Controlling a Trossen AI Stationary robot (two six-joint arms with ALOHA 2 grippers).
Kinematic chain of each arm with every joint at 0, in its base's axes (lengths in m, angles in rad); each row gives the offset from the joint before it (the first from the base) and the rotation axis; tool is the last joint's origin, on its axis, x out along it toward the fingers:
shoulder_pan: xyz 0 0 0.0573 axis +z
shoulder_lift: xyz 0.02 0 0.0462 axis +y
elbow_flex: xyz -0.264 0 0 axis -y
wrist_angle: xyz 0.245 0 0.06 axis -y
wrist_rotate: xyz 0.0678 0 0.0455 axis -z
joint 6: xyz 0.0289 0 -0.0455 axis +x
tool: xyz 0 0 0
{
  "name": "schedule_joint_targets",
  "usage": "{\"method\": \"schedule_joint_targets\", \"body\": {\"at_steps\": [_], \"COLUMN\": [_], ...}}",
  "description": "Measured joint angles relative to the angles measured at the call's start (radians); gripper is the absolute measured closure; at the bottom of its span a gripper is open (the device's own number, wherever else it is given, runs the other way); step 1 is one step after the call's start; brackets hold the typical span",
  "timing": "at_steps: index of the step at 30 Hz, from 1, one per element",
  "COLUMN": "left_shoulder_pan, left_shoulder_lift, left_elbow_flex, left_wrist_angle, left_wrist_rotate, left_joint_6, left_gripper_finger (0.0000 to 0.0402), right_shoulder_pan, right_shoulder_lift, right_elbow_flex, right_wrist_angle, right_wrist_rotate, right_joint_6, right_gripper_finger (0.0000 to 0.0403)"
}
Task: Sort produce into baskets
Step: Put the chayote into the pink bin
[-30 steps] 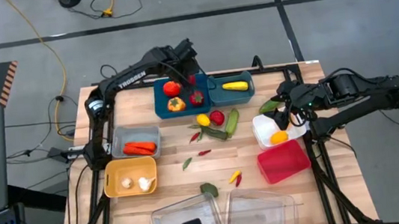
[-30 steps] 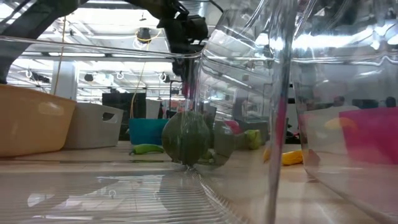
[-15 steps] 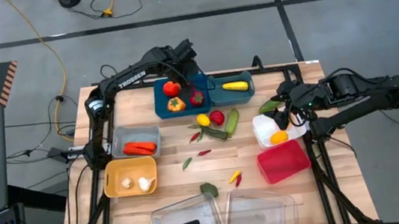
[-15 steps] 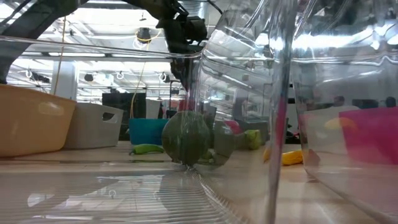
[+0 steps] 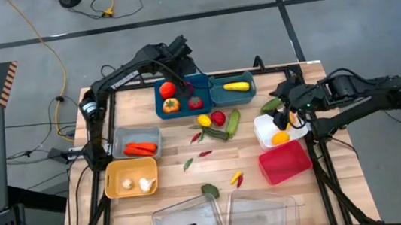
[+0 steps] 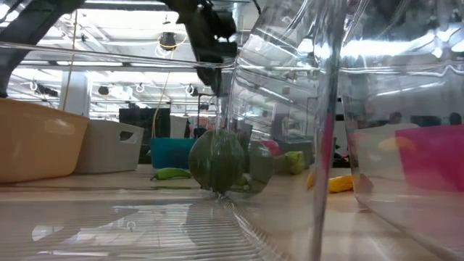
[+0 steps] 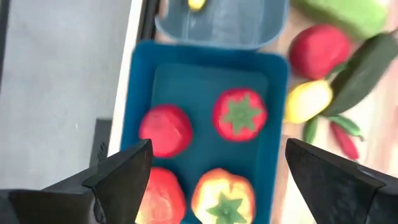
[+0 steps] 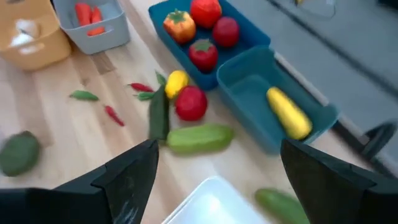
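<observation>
My left gripper (image 5: 182,84) (image 7: 217,149) hangs open over the dark teal basket (image 5: 161,111) at the table's far side. In that basket lie a red tomato with a green star top (image 7: 239,115), two plain red fruits (image 7: 165,129) and an orange-yellow pepper (image 7: 222,199). Nothing sits between the fingers. The lighter teal basket (image 5: 217,95) beside it holds a yellow squash (image 5: 236,87). My right gripper (image 5: 286,118) (image 8: 217,149) stands open above the white basket (image 5: 265,129), where an orange fruit (image 5: 281,138) rests on the floor.
Loose produce lies mid-table: a lemon (image 5: 204,120), a red fruit (image 5: 218,118), a cucumber (image 5: 233,120), chillies (image 5: 204,154), an avocado (image 5: 209,191). A grey basket (image 5: 118,143), a tan-yellow one (image 5: 114,184), a magenta one (image 5: 284,162) and two clear trays (image 5: 261,211) ring them.
My left gripper has barely moved and still hangs over the dark teal basket. The red tomato that it stood over stays lying in that basket.
</observation>
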Motion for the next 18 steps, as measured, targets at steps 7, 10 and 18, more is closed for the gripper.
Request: {"method": "schedule_joint_targets", "body": {"at_steps": [7,10,18], "left_shoulder_pan": [0.053,0.084,0.162], "left_shoulder_lift": [-0.112,-0.148,-0.222], "left_elbow_flex": [0.0,0.001,0.0], "left_wrist_angle": [0.032,0.04,0.035], "left_wrist_rotate": [0.019,0.019,0.085], "left_joint_6": [0.086,0.112,0.067], "left_gripper_finger": [0.0048,0.0048,0.0048], "right_shoulder_pan": [-0.055,-0.106,-0.283], "right_shoulder_lift": [0.087,0.128,0.214], "right_elbow_flex": [0.0,0.0,0.0], "right_wrist_angle": [0.151,0.214,0.281], "right_wrist_rotate": [0.024,0.023,-0.094], "right_joint_6": [-0.307,-0.433,-0.672], "right_gripper_finger": [0.0037,0.0037,0.0037]}}
